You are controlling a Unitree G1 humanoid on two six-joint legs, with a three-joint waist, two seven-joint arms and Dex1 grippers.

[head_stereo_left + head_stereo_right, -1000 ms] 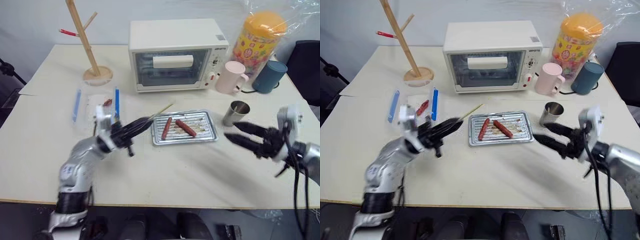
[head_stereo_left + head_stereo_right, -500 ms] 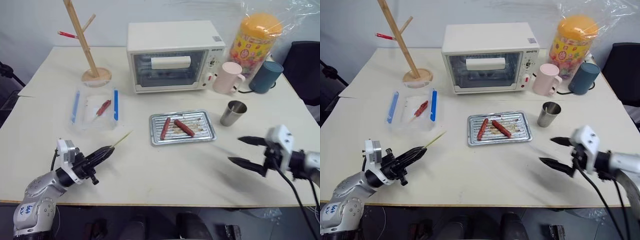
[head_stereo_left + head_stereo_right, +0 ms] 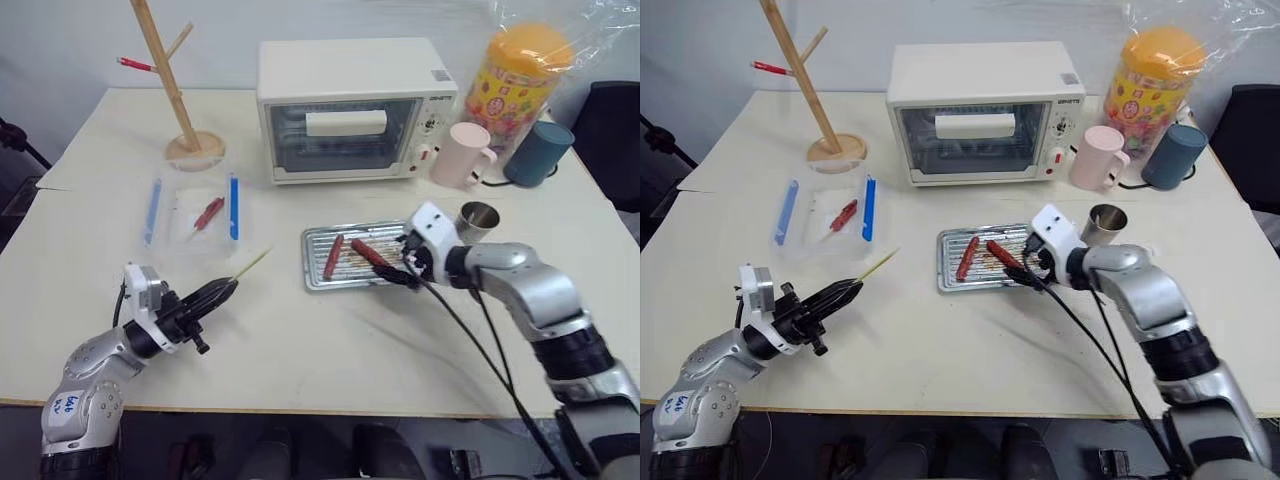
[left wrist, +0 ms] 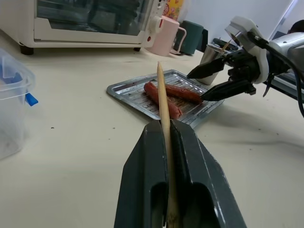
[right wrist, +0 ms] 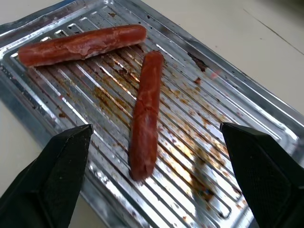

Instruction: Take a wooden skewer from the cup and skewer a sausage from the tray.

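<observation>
Left pincer (image 4: 167,156): clamped on the wooden skewer (image 4: 164,114)
Right pincer (image 5: 152,175): spread wide over the tray (image 5: 223,142)
Tray: two sausages; nearer sausage (image 5: 145,116) between the fingers
Cup (image 3: 478,222): contents unclear

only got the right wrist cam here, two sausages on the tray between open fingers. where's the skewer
Observer: The left gripper is shut on the wooden skewer, out to the left of the tray over bare table, tip aimed toward the tray.
Operator: anything left in the cup
Observer: The cup stands just behind the right gripper, beside the tray's right end; I cannot see inside it.
Operator: which sausage am i nearer
Observer: The right-hand sausage; your fingertips sit at its near end, wide open, not touching as far as I can tell.
</observation>
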